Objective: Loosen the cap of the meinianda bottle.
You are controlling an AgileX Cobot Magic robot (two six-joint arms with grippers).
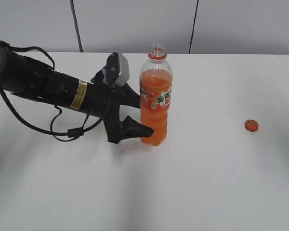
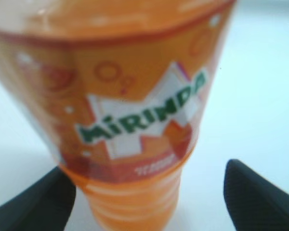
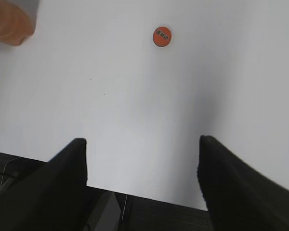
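Orange drink fills the meinianda bottle (image 1: 156, 98), which stands upright on the white table (image 1: 207, 183) near the centre of the exterior view, its neck uncapped. The cap (image 1: 251, 125) lies flat on the table well apart from the bottle, toward 3 o'clock from its base. The left gripper (image 1: 142, 118) reaches in from 9 o'clock on a black arm (image 1: 43, 86); one finger lies against the ribbed lower body on the near side, the other runs behind the bottle at label height. Whether the fingers press the plastic cannot be told from this view.

The left wrist view adds what the exterior view lacks: the label (image 2: 144, 120) at close range, blurred, with green lettering on a white patch, and the two black fingertips (image 2: 33, 202) set at 7 and 5 o'clock of the frame. The left fingertip meets the bottle's ribbed part; the right one stands clear of it with table showing between, so the claw is spread around the bottle, not clenched.

The right wrist view alone shows the right gripper (image 3: 142, 178), absent from the exterior view: its fingers are spread wide over bare table, grasping nothing. The cap (image 3: 162, 37) appears at 12 o'clock, print on its top, and an orange blur of the bottle (image 3: 9, 21) sits at 10 o'clock.
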